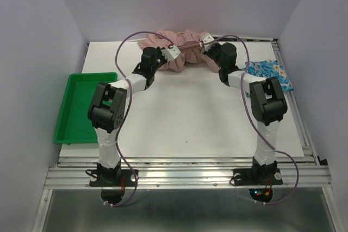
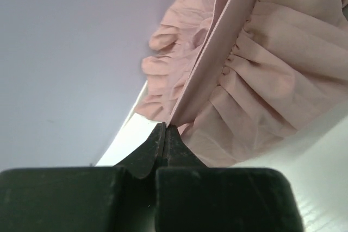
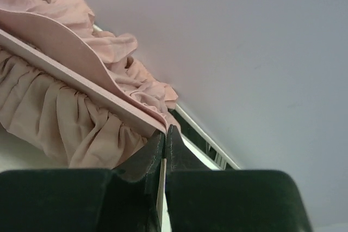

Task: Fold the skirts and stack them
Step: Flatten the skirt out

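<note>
The dusty-pink pleated skirt (image 1: 182,37) lies bunched at the back of the white table. Its smooth waistband (image 1: 190,47) is stretched between my two grippers. My left gripper (image 1: 173,52) is shut on the waistband's left end; in the left wrist view the band (image 2: 217,42) runs up from my pinched tips (image 2: 165,126) with the gathered cloth (image 2: 272,91) to its right. My right gripper (image 1: 206,40) is shut on the right end; in the right wrist view the band (image 3: 70,74) runs off to the left from the tips (image 3: 165,129). The blue flowered skirt (image 1: 270,71) lies flat at the right edge.
A green plastic tray (image 1: 81,107) sits at the table's left edge. The back wall stands close behind the pink skirt. Purple cables loop over both arms. A metal rail (image 1: 190,175) runs along the near edge by the arm bases.
</note>
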Robot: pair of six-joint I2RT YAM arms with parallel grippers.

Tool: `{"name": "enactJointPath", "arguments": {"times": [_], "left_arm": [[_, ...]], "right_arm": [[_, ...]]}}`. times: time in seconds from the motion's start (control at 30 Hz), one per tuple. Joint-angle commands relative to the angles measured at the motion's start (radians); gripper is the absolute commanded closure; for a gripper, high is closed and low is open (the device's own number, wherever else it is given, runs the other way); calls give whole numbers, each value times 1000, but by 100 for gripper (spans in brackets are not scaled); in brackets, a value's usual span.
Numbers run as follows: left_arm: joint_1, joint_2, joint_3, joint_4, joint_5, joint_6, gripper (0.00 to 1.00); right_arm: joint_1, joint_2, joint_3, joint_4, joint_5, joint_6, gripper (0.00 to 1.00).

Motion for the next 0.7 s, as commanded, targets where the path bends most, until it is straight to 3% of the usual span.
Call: {"name": "enactJointPath", "arguments": {"times": [0.0, 0.27, 0.43, 0.57, 0.6, 0.63, 0.67], "left_arm": [[16, -92, -12, 129, -163, 5, 100], [-50, -363, -489, 337, -119, 209, 100], [-99, -535, -707, 334, -96, 268, 100], [-180, -690, -873, 215, -47, 291, 99], [-198, -716, -896, 193, -39, 297, 95], [-215, -768, -930, 139, -30, 289, 81], [-246, -796, -941, 100, -25, 277, 73]], "right_arm": [[-27, -32, 15, 96, 137, -33, 99], [-27, -299, -431, 213, -93, -192, 99], [-27, -464, -636, 136, -251, -321, 99], [-27, -642, -807, 17, -393, -463, 94], [-27, -678, -862, -69, -450, -529, 90], [-27, -749, -892, -115, -479, -569, 86], [-27, -788, -944, -161, -505, -611, 79]]}}
